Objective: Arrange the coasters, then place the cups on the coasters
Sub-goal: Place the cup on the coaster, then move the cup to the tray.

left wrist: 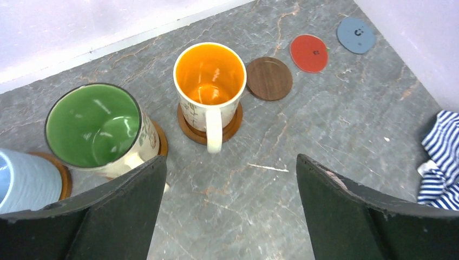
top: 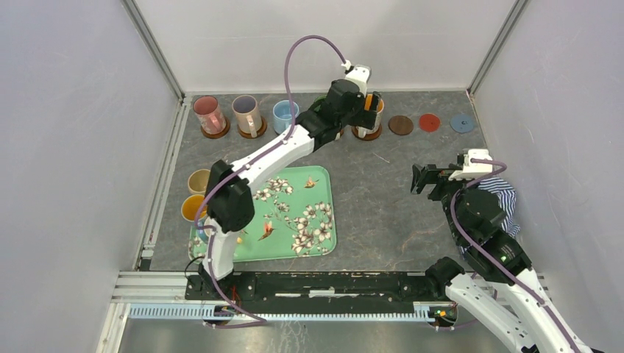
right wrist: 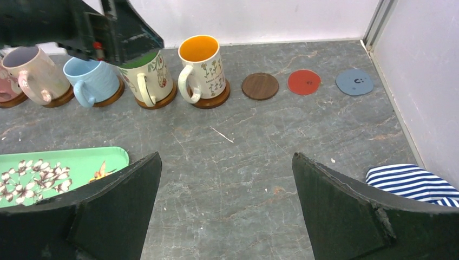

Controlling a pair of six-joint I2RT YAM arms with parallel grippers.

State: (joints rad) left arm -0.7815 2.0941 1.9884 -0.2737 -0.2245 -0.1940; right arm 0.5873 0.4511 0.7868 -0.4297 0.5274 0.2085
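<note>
Dark fingers (left wrist: 108,216) of the left end effector (left wrist: 230,162) frame the wrist view. They are spread wide with nothing between them, only the bare grey stone-patterned table (left wrist: 325,124). Just beyond the gap stands the orange-lined ceramic mug (left wrist: 210,81), upright on a round orange-brown wooden coaster (left wrist: 234,125), its handle toward the camera. Left of it the green-lined mug (left wrist: 92,127) sits on its own wooden coaster (left wrist: 161,140), and next comes the light blue mug (left wrist: 21,179) on another. From above, the row runs on to the lilac-lined mug (top: 245,112) and the pink-lined mug (top: 208,112), each on a wooden disc along the table's far edge.

Right of the orange mug, three smaller flat discs lie bare in line, apart from one another: a dark brown coaster (left wrist: 269,78), a red coaster (left wrist: 308,53) and a blue-grey coaster (left wrist: 356,34).

So five cups are seated and the coasters look laid out. Left to do, by my reading, are the tan-lined mug (top: 199,180), the yellow-lined mug (top: 194,208) and a blue one. They wait by the left edge of the green floral tray (top: 327,198), partly behind the left arm — whether on it or beside it I cannot tell.

The right end effector (right wrist: 226,157) hovers well apart, near a blue-and-white striped cloth (right wrist: 411,184) — jaws wide, holding nothing.
</note>
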